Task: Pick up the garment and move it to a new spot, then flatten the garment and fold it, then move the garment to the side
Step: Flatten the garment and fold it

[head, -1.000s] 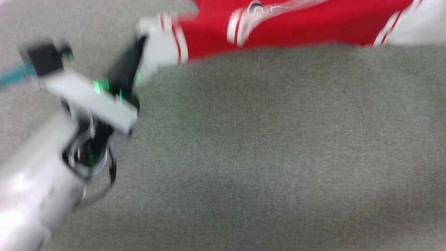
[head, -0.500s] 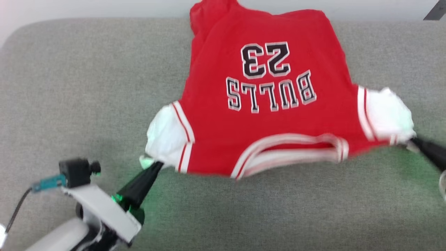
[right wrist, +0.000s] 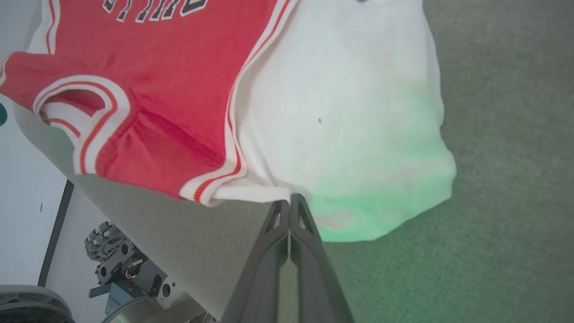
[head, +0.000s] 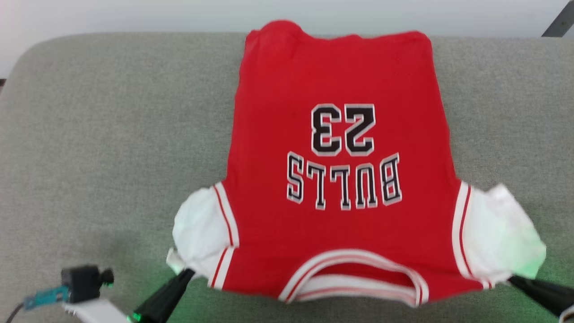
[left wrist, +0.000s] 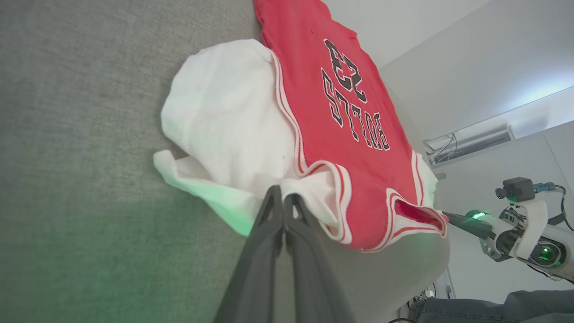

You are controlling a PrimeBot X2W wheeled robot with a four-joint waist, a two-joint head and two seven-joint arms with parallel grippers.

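Observation:
The garment, a red jersey with white short sleeves, lies face up on the grey table, its lettering upside down and its striped collar nearest me. My left gripper is shut, its tips pinching the lower edge of the left white sleeve. In the left wrist view those tips meet on the cloth. My right gripper is shut on the lower edge of the right white sleeve. The garment's hem reaches almost to the table's far edge.
The grey cloth-covered table stretches wide to the left and right of the garment. A pale wall runs behind its far edge. Below the near edge, my wheeled base shows in the right wrist view.
The head camera has swung, so the whole picture shifted. The garment's body now lies longer and flatter than half a second ago. Both grippers still hold the sleeves.

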